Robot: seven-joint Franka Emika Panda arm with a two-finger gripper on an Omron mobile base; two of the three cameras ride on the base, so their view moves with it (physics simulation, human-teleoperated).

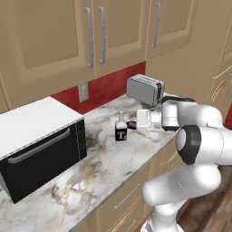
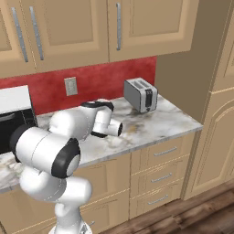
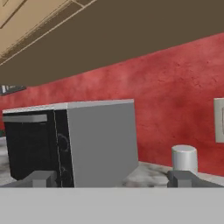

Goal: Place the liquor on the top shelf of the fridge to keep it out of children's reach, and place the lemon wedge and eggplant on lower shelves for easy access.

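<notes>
The liquor (image 1: pixel 120 130) is a small dark bottle with a black label and a pale cap, standing upright on the marble counter (image 1: pixel 95 179). My gripper (image 1: pixel 132 124) lies level just right of it and points at it, a short gap away. In the hand view the gripper (image 3: pixel 111 180) is open with nothing between the wide-apart fingertips (image 3: pixel 42 178). The liquor's pale cap (image 3: pixel 184 157) rises just behind the right fingertip. The fridge and the lemon wedge are out of view, and the eggplant is partly in view.
A black and white microwave (image 1: pixel 41 145) stands left of the bottle. A silver toaster (image 1: pixel 145 89) sits at the back right of the counter. Tan wall cabinets (image 1: pixel 59 41) hang above, and a wall socket (image 1: pixel 83 92) is on the red backsplash.
</notes>
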